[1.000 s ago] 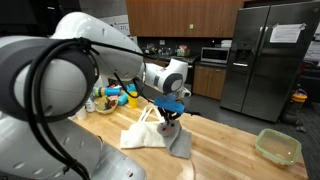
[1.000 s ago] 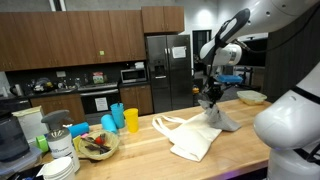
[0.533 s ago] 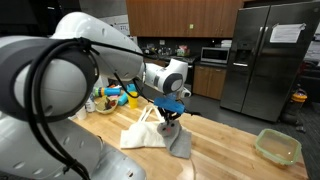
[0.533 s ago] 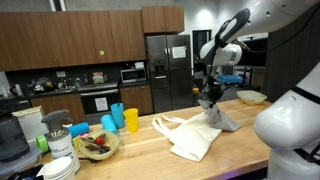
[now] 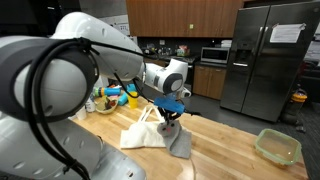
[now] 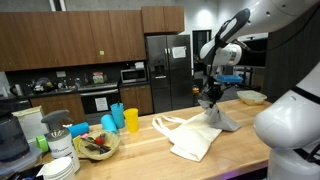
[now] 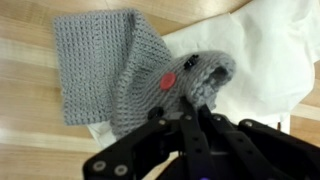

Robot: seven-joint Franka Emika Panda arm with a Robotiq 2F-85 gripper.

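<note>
Nothing has shifted over the last second: your gripper [image 5: 168,116] stays clenched on a bunched end of the gray knitted cloth [image 7: 100,60], held just above the wooden countertop [image 5: 235,140]. The rest of the cloth trails down onto the counter, overlapping the white tote bag [image 6: 190,140], so the lift looks paused, with the grasp secure.

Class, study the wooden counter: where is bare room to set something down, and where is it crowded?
Bare counter lies between the grey knit and the green tub, and between the white bag and the bowl. Crowded: the end with bowl and cups.
</note>
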